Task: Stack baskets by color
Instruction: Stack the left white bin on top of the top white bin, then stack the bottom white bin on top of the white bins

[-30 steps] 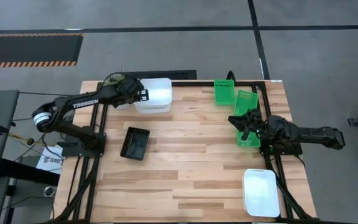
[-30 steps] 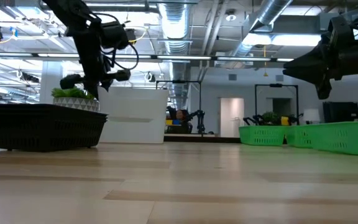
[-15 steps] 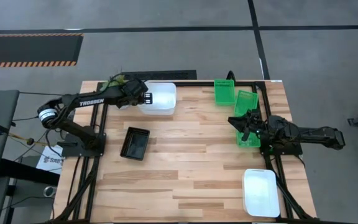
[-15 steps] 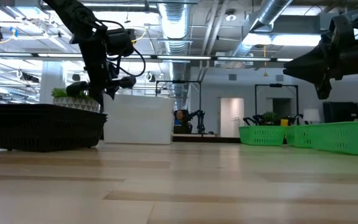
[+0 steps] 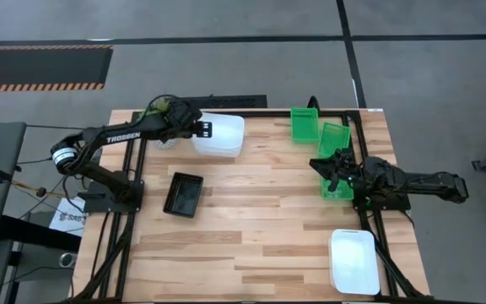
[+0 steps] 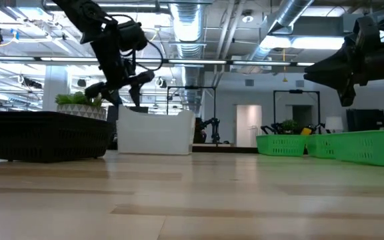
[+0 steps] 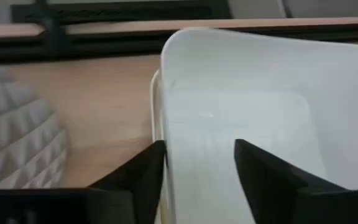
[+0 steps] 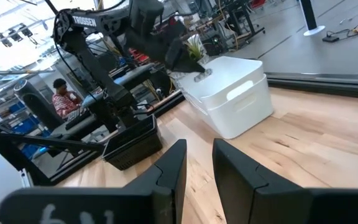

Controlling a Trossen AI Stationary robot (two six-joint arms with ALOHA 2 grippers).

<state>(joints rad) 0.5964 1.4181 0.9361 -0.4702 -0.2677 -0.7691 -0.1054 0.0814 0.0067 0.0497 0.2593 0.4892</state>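
Rightward went two stacked white baskets, left fingers now parted; third white, three green, one black.

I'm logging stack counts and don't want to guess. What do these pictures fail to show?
- High view: how many trays make up the white stack; only the top one shows from above.
- High view: the green basket under the right gripper, partly covered by the arm.
- Low view: the black basket hides the lower part of the plant pot behind it.
- Low view: the green baskets overlap; their count is unclear.
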